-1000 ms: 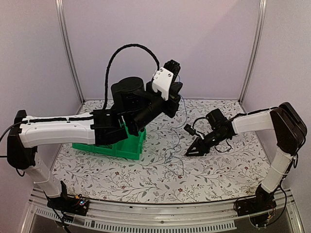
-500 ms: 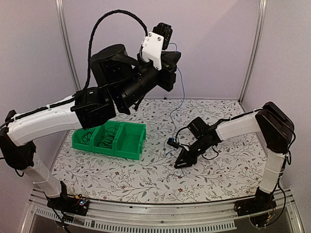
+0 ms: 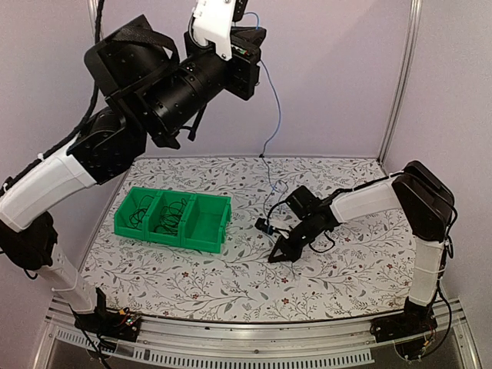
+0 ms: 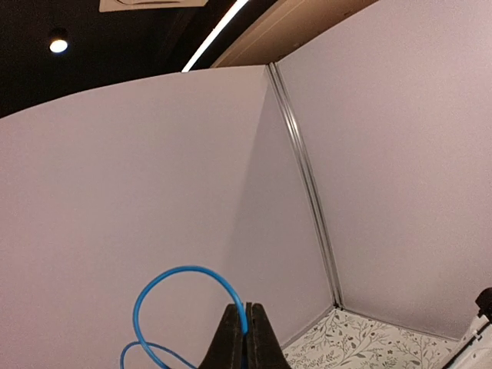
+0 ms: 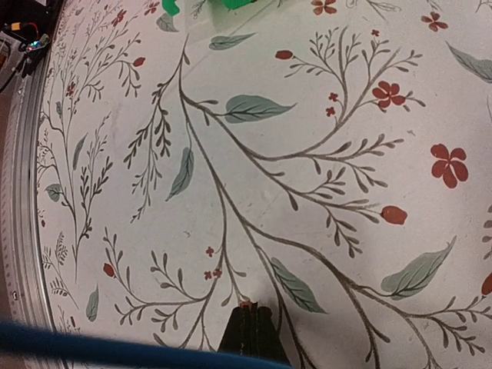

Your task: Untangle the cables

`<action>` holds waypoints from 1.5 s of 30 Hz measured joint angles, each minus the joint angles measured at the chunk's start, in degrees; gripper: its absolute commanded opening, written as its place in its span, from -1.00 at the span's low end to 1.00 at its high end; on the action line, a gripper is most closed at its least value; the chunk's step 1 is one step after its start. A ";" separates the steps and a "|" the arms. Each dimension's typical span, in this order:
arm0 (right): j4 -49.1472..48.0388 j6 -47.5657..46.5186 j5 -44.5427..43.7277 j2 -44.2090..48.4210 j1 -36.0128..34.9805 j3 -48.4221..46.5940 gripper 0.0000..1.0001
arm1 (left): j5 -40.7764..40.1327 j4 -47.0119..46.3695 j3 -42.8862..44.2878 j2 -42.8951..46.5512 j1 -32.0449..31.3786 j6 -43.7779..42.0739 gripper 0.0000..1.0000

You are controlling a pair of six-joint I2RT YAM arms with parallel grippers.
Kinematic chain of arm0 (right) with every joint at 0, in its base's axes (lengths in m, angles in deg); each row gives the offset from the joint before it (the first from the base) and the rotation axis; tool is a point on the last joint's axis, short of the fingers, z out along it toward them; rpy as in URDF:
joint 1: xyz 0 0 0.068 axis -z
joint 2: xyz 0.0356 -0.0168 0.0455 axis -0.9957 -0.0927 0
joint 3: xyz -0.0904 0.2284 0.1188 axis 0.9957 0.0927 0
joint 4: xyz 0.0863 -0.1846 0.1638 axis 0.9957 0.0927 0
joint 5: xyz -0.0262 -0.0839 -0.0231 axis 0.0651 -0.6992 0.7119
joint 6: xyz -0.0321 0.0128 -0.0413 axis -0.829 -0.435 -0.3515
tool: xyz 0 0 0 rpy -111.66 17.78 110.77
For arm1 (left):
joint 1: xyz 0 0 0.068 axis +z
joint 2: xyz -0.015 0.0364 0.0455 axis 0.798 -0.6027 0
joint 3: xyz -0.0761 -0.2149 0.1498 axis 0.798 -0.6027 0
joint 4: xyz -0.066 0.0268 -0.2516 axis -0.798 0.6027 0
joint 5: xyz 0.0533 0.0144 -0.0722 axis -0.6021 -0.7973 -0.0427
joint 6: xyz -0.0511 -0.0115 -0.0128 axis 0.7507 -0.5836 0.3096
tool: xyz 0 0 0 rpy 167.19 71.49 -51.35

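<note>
Left arm: is reaching high above the tabletop (image 3: 346, 269), well above the green bin (image 3: 207, 234).
Left fingers (image 4: 237, 338): are pressing shut on the blue cable (image 4: 184, 268), pinching it at their tips.
Blue cable: is curling in a loop to the left of the left fingers in the wrist view. In the top view it is hanging as one long thin strand from the raised arm down to the tabletop, meeting it near the right arm's wrist.
Right arm: is stretching low across the tabletop toward its middle.
Right fingers (image 5: 246, 334): are closing tight together, tips down at the flowered tabletop. Cannot tell whether anything is pinched between them. A blurred blue strand is crossing close to that lens.
Green bin: is sitting at the left of the tabletop, well apart from the right fingers.
Black cables (image 3: 173, 211): are lying coiled in the bin's left and middle compartments.
</note>
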 measured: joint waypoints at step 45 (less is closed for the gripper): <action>6.97 -1.03 -4.46 11.37 28.20 1.81 -0.80 | -1.11 1.95 -37.92 13.79 13.62 15.08 -1.00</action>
